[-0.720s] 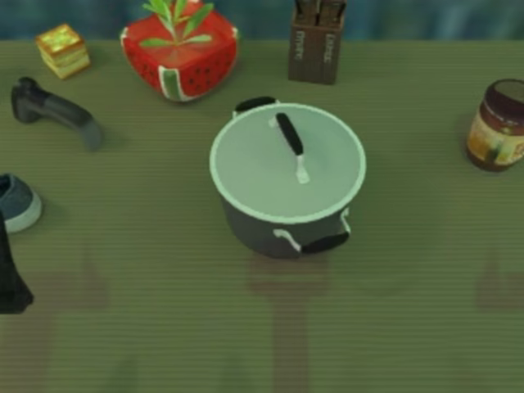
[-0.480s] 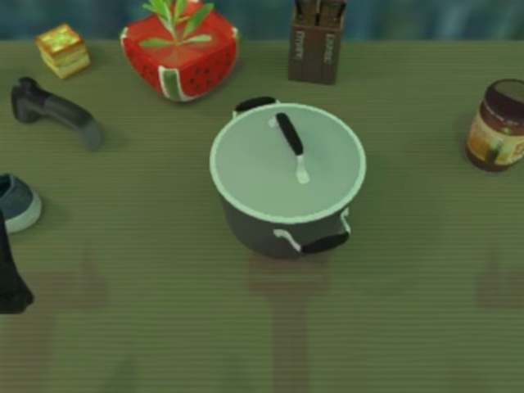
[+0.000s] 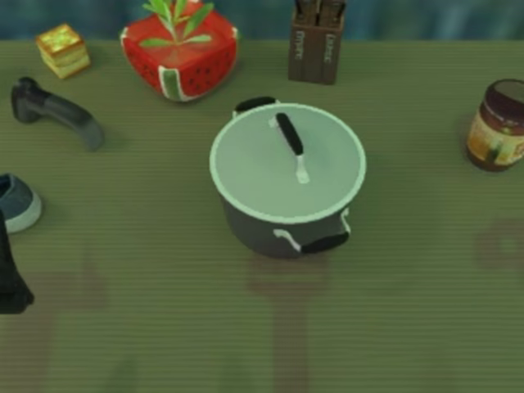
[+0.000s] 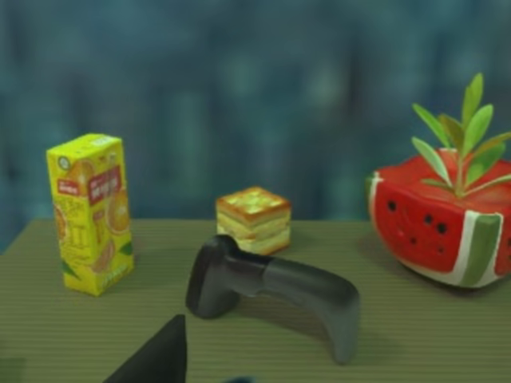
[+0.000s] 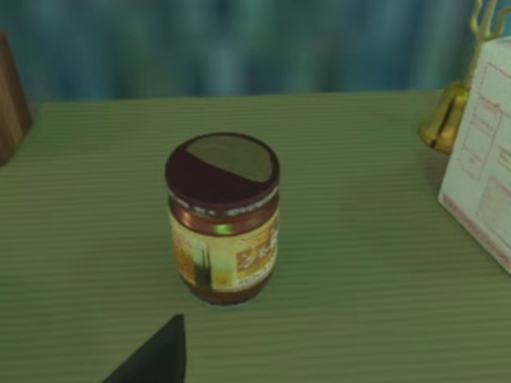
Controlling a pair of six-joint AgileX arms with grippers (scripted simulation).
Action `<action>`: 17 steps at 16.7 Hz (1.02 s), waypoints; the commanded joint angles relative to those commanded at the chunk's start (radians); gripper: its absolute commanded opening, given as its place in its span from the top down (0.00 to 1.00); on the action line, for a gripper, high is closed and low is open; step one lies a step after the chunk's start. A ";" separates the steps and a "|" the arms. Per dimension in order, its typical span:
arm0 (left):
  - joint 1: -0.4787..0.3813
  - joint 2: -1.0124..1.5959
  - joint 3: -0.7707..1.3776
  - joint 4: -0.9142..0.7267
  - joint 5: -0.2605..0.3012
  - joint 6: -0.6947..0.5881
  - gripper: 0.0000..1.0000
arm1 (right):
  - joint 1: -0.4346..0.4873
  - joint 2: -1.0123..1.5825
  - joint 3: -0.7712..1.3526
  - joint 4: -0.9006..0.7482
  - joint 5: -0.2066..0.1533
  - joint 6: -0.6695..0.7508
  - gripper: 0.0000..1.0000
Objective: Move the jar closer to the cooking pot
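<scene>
The jar (image 3: pixel 497 124), dark brown-red with a dark lid and a yellow-orange label, stands upright at the table's right edge. It is well apart from the cooking pot (image 3: pixel 286 176), a big dark grey pot with a pale green-rimmed lid in the middle. My right gripper is out of the top view. In the right wrist view the jar (image 5: pixel 223 219) stands a short way ahead of one dark fingertip (image 5: pixel 164 351), untouched, and the gripper is open. My left arm (image 3: pixel 10 282) is parked at the left edge, its gripper open and holding nothing, with one fingertip (image 4: pixel 164 351) showing.
A red watermelon planter (image 3: pixel 180 49), a brown knife block (image 3: pixel 316 41), a sandwich cube (image 3: pixel 62 49), a grey scanner (image 3: pixel 53 110) and a shoe (image 3: pixel 16 203) stand around the pot. A white box (image 5: pixel 483 152) and a brass bell (image 5: pixel 447 120) stand beside the jar.
The jar, the pot and the left arm have not moved. Only a faint shadow near the table's right edge has shifted up and become rounder.
</scene>
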 joint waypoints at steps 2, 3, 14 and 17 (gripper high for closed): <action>0.000 0.000 0.000 0.000 0.000 0.000 0.00 | -0.006 0.183 0.175 -0.119 0.005 -0.003 0.00; 0.000 0.000 0.000 0.000 0.000 0.000 0.00 | -0.008 0.281 0.267 -0.180 0.006 -0.005 0.00; 0.000 0.000 0.000 0.000 0.000 0.000 0.00 | 0.021 1.424 1.328 -0.796 -0.011 -0.062 0.00; 0.000 0.000 0.000 0.000 0.000 0.000 0.00 | 0.038 1.679 1.568 -0.902 -0.023 -0.082 0.00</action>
